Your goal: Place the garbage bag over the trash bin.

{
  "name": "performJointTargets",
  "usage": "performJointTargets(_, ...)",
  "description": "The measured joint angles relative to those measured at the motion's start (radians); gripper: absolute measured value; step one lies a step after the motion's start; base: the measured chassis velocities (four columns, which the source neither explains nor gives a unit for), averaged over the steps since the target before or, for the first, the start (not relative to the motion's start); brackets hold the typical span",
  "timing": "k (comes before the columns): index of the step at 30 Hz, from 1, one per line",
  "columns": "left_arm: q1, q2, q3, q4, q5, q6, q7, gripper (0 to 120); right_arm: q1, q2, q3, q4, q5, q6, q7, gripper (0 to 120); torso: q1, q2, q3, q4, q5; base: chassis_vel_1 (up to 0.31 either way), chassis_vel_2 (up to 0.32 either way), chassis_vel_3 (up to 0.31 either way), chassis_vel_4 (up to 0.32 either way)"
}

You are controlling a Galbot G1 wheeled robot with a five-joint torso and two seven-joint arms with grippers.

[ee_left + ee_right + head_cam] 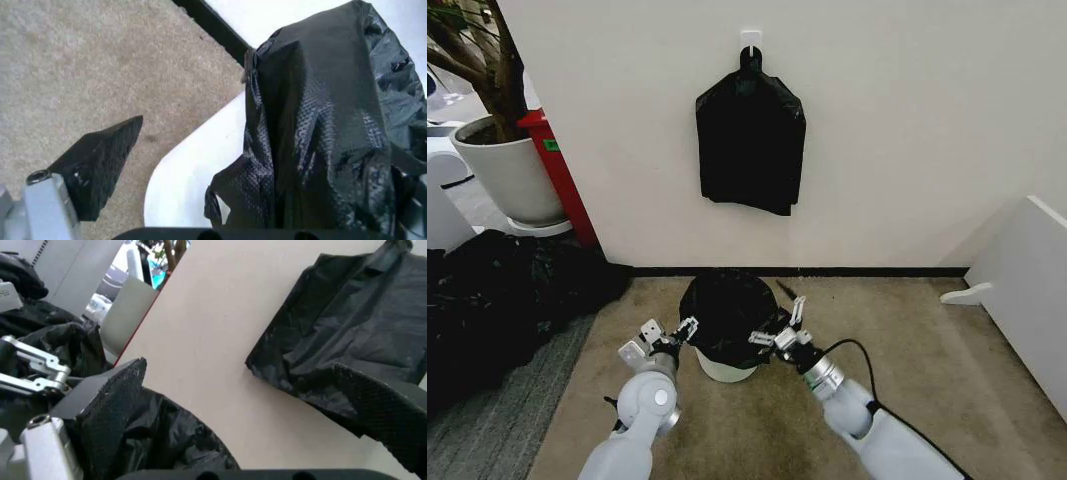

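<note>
- Garbage bag (727, 305) draped over trash bin (725, 366): thin, floppy, slippery (grip at the hem).
- Left gripper (667, 335) and right gripper (777, 330) flank it, fingers wide, holding nothing.

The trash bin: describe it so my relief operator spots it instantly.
Find the beige wall with the bundle of black bags hanging from a hook. Straight below, on the tan carpet, stands the trash bin, between the left gripper and right gripper. It is small, round and cream-white, with the garbage bag draped over its top, unlike the larger plant pot.
</note>
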Motion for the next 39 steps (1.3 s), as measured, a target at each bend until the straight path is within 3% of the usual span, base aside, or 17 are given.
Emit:
performJointTargets(8,-0.011,-0.001,-0.009,0.001,-0.069,-0.005,0.003,100,0.015,0.023,-0.037,-0.009,-0.030,-0.016,-0.003,100,0.000,0.000,0.000,0.0000,-0.0001,0.000,0.000,0.000,0.000)
performJointTargets(19,-0.015,-0.008,-0.013,-0.010,-0.073,0.003,0.004,100,0.043,0.091,-0.050,-0.122,-0.262,-0.037,0.001,100,0.000,0.000,0.000,0.0000,0.0000,0.000,0.000,0.000,0.000)
performJointTargets(29,-0.001,-0.004,-0.028,-0.052,-0.071,0.005,0.004,100,0.051,0.096,-0.047,-0.151,-0.285,-0.041,0.003,100,0.000,0.000,0.000,0.0000,0.0000,0.000,0.000,0.000,0.000)
performJointTargets(36,0.038,0.025,-0.043,-0.204,-0.079,0.019,-0.004,100,0.042,0.089,-0.037,-0.119,-0.259,-0.036,0.013,100,0.000,0.000,0.000,0.0000,0.0000,0.000,0.000,0.000,0.000)
performJointTargets(39,0.041,0.042,-0.049,-0.251,-0.046,0.004,0.000,100,0.014,0.061,-0.027,-0.023,-0.167,-0.028,0.010,100,0.000,0.000,0.000,-0.0002,-0.0001,0.000,0.000,0.000,0.000)
